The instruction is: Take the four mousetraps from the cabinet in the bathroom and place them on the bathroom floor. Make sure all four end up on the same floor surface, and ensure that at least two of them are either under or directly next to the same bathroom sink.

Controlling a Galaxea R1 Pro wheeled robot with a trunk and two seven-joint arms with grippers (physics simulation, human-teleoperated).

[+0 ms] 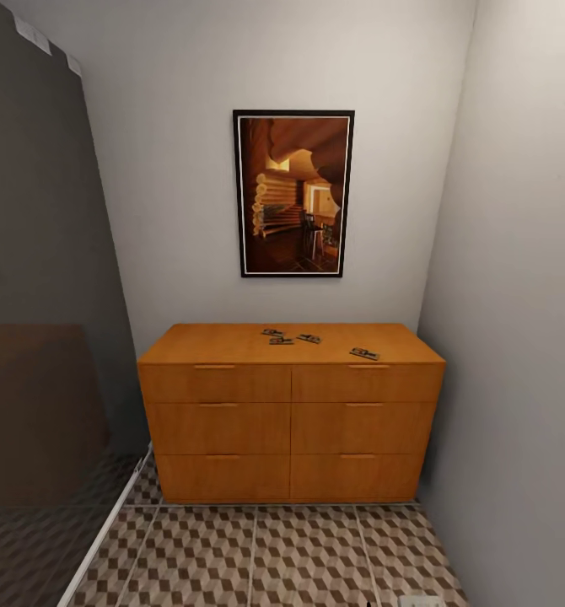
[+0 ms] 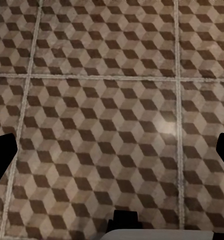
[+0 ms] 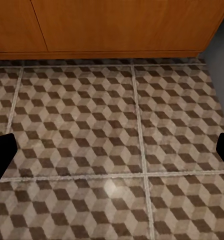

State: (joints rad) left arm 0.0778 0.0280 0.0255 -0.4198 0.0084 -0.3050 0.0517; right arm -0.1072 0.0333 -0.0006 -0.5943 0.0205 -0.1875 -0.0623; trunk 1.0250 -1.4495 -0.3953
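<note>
Where the wooden cabinet (image 1: 291,421) meets cube-patterned floor (image 1: 299,556), four mousetraps (image 1: 281,341) lie on top; both tools spread wide, empty.

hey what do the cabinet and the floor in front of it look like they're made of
The cabinet looks like orange-brown wood or veneer with a smooth satin finish and faint grain. The bathroom floor looks like glazed tile: pale grout lines, a printed cube pattern, and a soft light glare in the wrist views.

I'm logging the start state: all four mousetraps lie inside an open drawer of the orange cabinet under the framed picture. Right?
Not quite. The head view shows the four mousetraps lying on the flat top of the cabinet, under the framed picture; its drawers look shut.
</note>
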